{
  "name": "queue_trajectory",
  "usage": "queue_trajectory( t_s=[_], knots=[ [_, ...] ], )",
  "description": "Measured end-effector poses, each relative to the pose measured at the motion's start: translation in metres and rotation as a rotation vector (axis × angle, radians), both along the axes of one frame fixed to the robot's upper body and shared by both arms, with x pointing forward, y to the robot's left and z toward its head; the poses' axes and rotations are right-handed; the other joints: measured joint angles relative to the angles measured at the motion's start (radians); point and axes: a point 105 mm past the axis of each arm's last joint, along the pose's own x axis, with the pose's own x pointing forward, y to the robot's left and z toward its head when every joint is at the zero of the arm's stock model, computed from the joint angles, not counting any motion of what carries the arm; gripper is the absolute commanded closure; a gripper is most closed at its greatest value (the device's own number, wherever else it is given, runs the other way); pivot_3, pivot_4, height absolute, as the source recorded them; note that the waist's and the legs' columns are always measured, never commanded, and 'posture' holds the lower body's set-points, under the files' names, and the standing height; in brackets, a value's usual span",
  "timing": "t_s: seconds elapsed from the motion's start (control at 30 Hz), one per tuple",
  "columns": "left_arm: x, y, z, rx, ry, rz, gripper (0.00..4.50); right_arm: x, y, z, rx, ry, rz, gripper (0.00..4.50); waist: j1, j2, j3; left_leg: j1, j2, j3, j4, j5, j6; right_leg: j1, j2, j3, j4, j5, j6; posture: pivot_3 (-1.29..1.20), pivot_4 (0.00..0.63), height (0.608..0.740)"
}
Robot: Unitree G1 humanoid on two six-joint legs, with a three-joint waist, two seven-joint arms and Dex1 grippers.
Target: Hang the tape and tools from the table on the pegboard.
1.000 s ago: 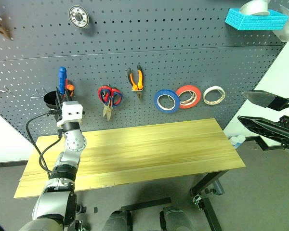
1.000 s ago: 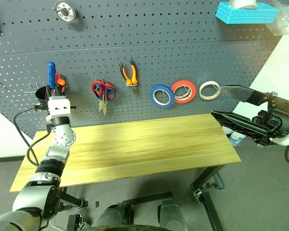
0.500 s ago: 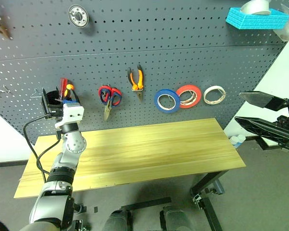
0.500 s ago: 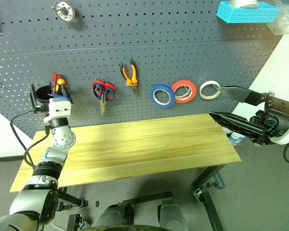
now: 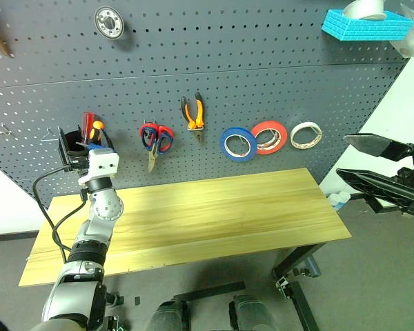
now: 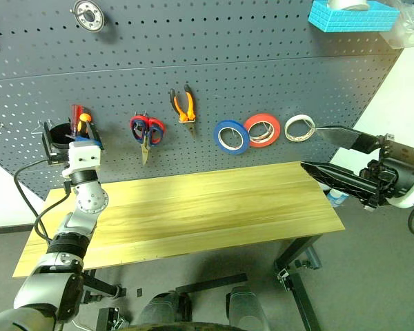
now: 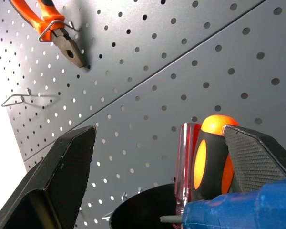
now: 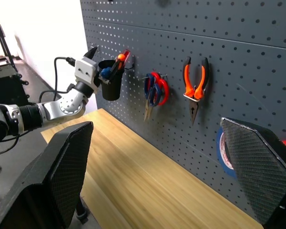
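Blue-handled screwdriver (image 7: 238, 210) sits in the black cup (image 5: 74, 143) on the pegboard (image 5: 276, 89); left gripper (image 5: 83, 141) spread around it; right gripper (image 6: 331, 152) spread, idle; counter (image 5: 193, 214) bare; next, withdraw left arm.

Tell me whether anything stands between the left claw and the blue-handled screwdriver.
Nothing visible does. The open left claw straddles the black cup on the pegboard, and the blue-handled screwdriver lies at the cup's mouth, between the claw's fingers and beside the orange screwdriver.
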Motion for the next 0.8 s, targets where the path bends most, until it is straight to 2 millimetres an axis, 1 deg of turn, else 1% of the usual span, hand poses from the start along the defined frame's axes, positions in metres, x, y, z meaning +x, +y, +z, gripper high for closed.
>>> queue_trajectory(
  t_s=[0.1,0.23,0.43,0.53,0.8],
  knots=[
    [-0.002,0.001,0.008,-0.012,-0.036,0.002,0.05,0.0,-0.001,-0.002,-0.002,0.011,0.0,0.0,0.0,-0.001,0.001,0.0,0.001,0.001,0.0,-0.001,0.0,0.0,0.0,0.0,0.0,0.0,0.0,-0.3,0.095,0.717],
    [-0.008,0.007,0.028,-0.019,-0.109,0.017,0.05,-0.001,-0.001,-0.004,-0.008,0.018,-0.002,0.0,-0.001,-0.001,0.001,0.0,0.001,0.002,0.0,-0.001,0.0,-0.001,0.0,0.0,0.0,0.0,0.0,-0.3,0.096,0.717],
    [-0.022,0.026,0.06,-0.029,-0.209,0.073,0.05,0.0,-0.004,-0.009,-0.023,0.03,-0.013,0.0,-0.001,-0.002,0.002,0.0,0.002,0.003,0.0,-0.002,0.0,-0.001,0.0,0.0,0.0,0.0,0.0,-0.29,0.097,0.717],
    [-0.025,0.03,0.066,-0.029,-0.221,0.083,0.05,0.0,-0.004,-0.01,-0.028,0.034,-0.014,0.0,0.0,-0.002,0.002,0.001,0.002,0.004,0.001,-0.002,0.0,-0.001,0.0,0.0,0.0,0.0,0.0,-0.3,0.098,0.717],
    [-0.027,0.04,0.068,-0.049,-0.218,0.115,0.05,-0.002,-0.008,-0.015,-0.038,0.057,-0.032,0.0,0.001,-0.003,0.003,0.0,0.002,0.004,0.001,-0.002,0.0,-0.001,0.0,0.001,0.0,0.0,0.0,-0.3,0.103,0.717]
  ],
)
